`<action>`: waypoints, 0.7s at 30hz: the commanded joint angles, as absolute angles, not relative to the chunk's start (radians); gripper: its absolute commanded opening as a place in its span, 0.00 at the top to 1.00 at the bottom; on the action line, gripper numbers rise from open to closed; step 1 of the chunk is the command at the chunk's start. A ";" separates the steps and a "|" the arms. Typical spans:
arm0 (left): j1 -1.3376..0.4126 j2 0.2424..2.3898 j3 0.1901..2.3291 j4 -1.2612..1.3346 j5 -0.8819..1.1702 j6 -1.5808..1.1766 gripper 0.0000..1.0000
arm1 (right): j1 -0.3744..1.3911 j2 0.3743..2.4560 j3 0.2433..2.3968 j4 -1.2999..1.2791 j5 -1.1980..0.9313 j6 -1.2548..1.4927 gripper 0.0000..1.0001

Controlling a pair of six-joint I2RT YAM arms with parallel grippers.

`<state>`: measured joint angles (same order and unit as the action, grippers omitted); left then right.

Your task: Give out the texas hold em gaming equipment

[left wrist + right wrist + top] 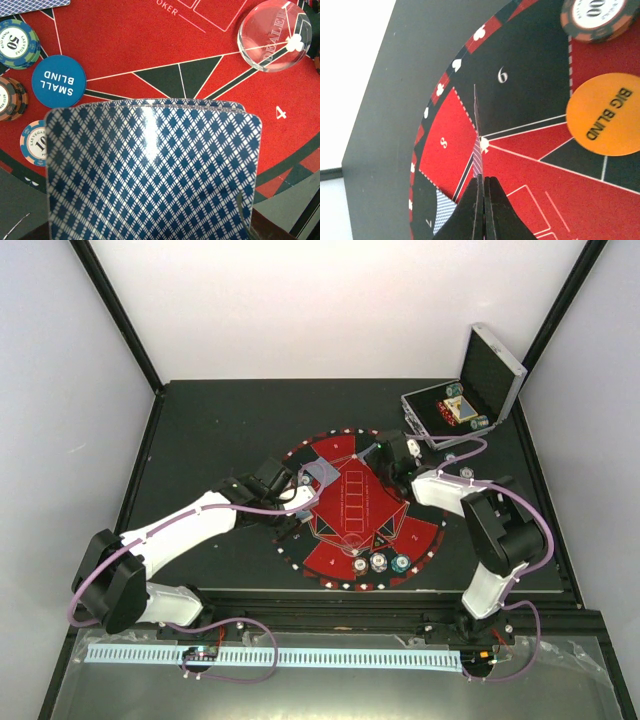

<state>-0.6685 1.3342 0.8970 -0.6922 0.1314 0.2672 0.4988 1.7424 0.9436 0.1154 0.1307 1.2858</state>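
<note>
Looking from the left, we see the left claw [305, 488] grasping a stack of blue diamond-backed playing cards [150, 175] over the round red-and-black mat [150, 45], near the blue round SMALL BLIND disc [58, 82]; the right claw [484, 180] is clenched on a single edge-on card [478, 150], with the orange round BIG BLIND disc [605, 114] lying to its right.

Item one: a stack of cards [150, 170] with blue-and-white diamond backs, slightly fanned, raised over the mat [125, 35]. It appears to be gripped from below, but the grip itself is hidden.

Item two: a single card [478, 150], upright and edge-on, clamped in the closed right pincer [483, 182].

Item three: a blue "SMALL BLIND" disc [58, 82] lying flat on the red field, with a teal "50" chip pile [17, 45] just beside it.

Item four: a clear "DEALER" disc [274, 35], flat.

Item five: an orange "BIG BLIND" disc [605, 114], flat, near an orange-rimmed chip [597, 17].
</note>
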 commanded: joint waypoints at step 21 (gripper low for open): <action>-0.664 1.334 0.939 -0.700 0.157 0.256 0.65 | 0.175 1.474 0.857 -0.520 -0.687 0.287 0.99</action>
<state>-0.6685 1.3350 0.8970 -0.6918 0.1387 0.2661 0.1680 1.4971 0.8768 -0.2962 -0.4904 0.5350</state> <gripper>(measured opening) 0.495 0.012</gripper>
